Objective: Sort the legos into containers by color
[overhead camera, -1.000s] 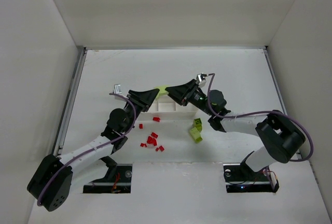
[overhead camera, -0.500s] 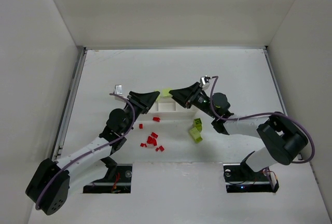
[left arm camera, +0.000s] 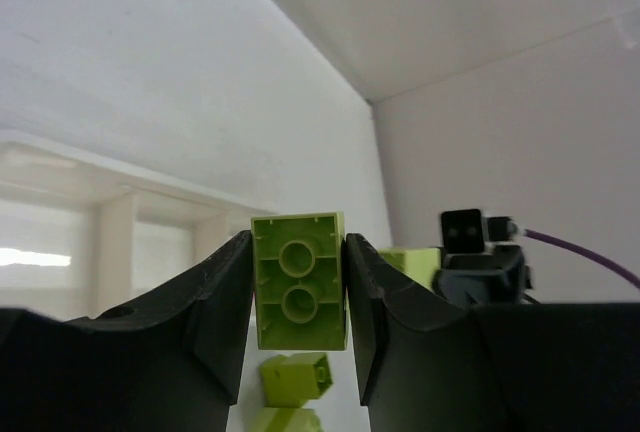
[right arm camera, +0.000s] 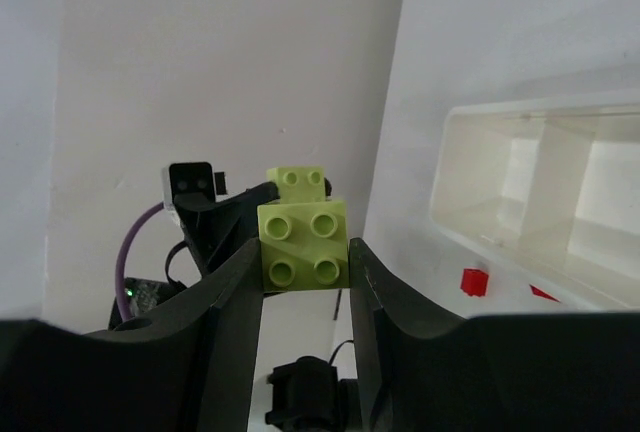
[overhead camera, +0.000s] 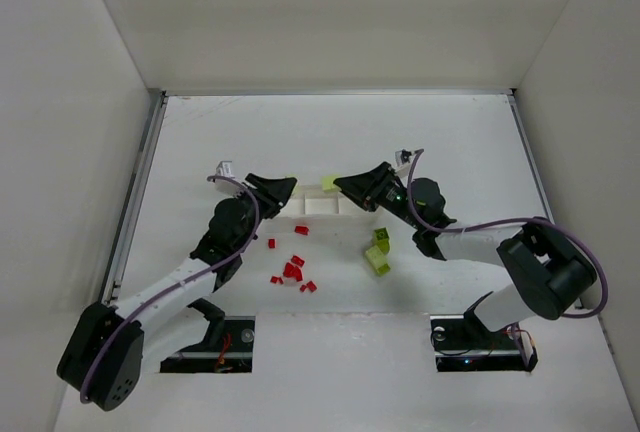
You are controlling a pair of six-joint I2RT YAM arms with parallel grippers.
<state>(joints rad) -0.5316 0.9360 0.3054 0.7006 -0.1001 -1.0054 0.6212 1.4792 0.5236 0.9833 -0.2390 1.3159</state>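
In the left wrist view my left gripper (left arm camera: 298,244) is shut on a yellow-green lego (left arm camera: 298,280), its hollow underside facing the camera. My right gripper (right arm camera: 305,252) is shut on another yellow-green lego (right arm camera: 303,242), studs facing the camera. Seen from above, the left gripper (overhead camera: 290,185) and right gripper (overhead camera: 338,183) face each other a short gap apart, above the white three-compartment tray (overhead camera: 322,205). The right one's lego (overhead camera: 328,182) shows at its tips. Several red legos (overhead camera: 292,268) lie in front of the tray, and loose yellow-green legos (overhead camera: 378,250) lie to their right.
White walls close in the table on the left, back and right. A single red lego (overhead camera: 301,229) lies just in front of the tray. Both arm bases stand at the near edge.
The two grippers met tip to tip over the tray with green plastic between them. They have drawn apart, the left going left, the right going right, each holding a yellow-green lego.
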